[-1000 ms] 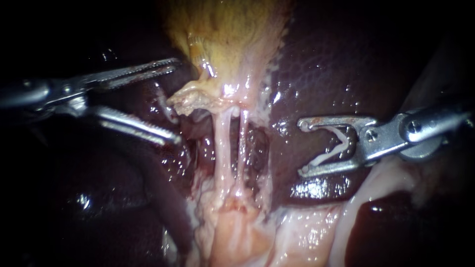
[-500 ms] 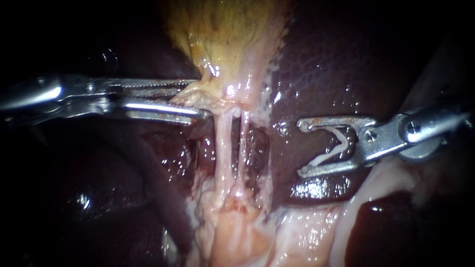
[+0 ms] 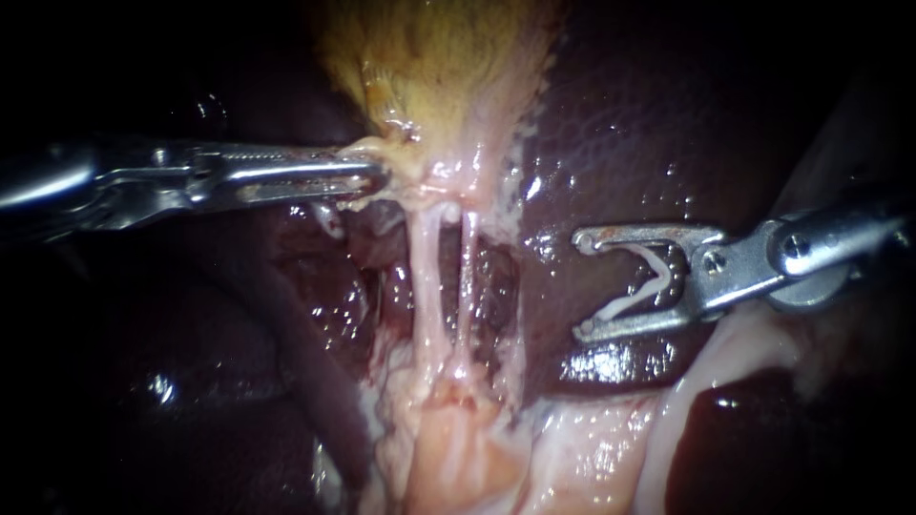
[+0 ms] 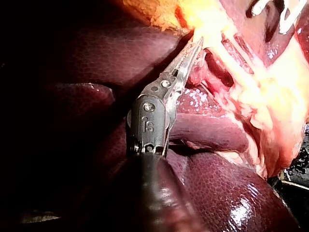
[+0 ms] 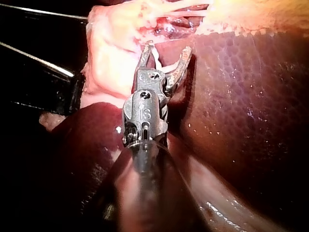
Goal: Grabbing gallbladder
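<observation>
Nearest, pale tissue (image 3: 448,448) spreads at the foot of two thin tubes (image 3: 426,277), which rise side by side with a dark slit between them. My right instrument (image 3: 584,284) sits over the liver (image 3: 649,114), jaws wide, with a white clip (image 3: 630,300) seated against both. Bare liver separates its tips from the tubes. My left instrument (image 3: 367,178) has its jaws closed narrowly on the ragged lower edge of the gallbladder (image 3: 439,67), just above the tubes. Beyond, the yellow gallbladder widens, with liver on either side.
</observation>
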`<state>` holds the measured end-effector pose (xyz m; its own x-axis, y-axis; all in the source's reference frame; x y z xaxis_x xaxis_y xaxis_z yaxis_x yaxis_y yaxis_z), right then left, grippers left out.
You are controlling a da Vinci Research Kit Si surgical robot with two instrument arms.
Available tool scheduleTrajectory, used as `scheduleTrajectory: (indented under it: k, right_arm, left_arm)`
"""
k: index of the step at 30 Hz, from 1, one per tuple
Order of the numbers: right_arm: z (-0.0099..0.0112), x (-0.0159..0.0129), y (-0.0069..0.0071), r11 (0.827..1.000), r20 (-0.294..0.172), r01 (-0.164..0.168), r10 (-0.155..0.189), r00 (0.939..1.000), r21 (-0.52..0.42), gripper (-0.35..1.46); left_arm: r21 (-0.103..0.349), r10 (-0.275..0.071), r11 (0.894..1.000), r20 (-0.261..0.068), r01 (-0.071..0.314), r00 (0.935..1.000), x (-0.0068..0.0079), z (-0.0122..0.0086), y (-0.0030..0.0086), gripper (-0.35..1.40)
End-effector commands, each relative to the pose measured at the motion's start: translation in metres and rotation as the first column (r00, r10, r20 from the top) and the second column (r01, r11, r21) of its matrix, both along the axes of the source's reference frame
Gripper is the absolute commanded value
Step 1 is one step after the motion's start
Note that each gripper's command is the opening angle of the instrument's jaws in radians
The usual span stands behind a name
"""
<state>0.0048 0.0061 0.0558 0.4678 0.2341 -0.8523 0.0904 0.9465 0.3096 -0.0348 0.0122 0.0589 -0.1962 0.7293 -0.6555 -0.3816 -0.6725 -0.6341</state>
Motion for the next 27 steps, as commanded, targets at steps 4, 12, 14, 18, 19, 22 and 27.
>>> scheduleTrajectory:
  k: [4,12,14,18,19,22,27]
  right_arm:
    - [0.0000,-0.0001,0.0000,1.000,0.000,0.001,-0.001,1.0000,0.000,0.50]
    - [0.0000,-0.0001,0.0000,1.000,0.000,0.001,-0.001,1.0000,0.000,0.50]
    - [0.0000,-0.0001,0.0000,1.000,0.000,0.001,-0.001,1.0000,0.000,0.50]
    - [0.0000,-0.0001,0.0000,1.000,0.000,0.001,-0.001,1.0000,0.000,0.50]
    - [0.0000,-0.0001,0.0000,1.000,0.000,0.001,-0.001,1.0000,0.000,0.50]
    - [0.0000,-0.0002,0.0000,1.000,0.000,0.001,-0.001,1.0000,0.000,0.50]
    - [0.0000,-0.0001,0.0000,1.000,0.000,0.001,-0.001,1.0000,0.000,0.50]
  left_arm:
    - [0.009,0.009,1.000,0.010,-0.009,0.9999,0.0013,-0.0020,0.0008,-0.35]
    - [0.016,-0.014,1.000,0.025,0.014,0.9996,0.0041,-0.0053,0.0020,-0.35]
    - [0.018,-0.017,1.000,0.026,0.017,0.9995,0.0042,-0.0058,0.0022,-0.35]
    - [0.017,-0.020,1.000,0.028,0.020,0.9994,0.0043,-0.0060,0.0021,-0.35]
    - [0.017,-0.020,1.000,0.027,0.020,0.9994,0.0043,-0.0060,0.0021,-0.35]
    - [0.017,-0.021,1.000,0.027,0.020,0.9994,0.0043,-0.0060,0.0021,-0.35]
    - [0.017,-0.021,1.000,0.027,0.020,0.9994,0.0043,-0.0060,0.0020,-0.35]
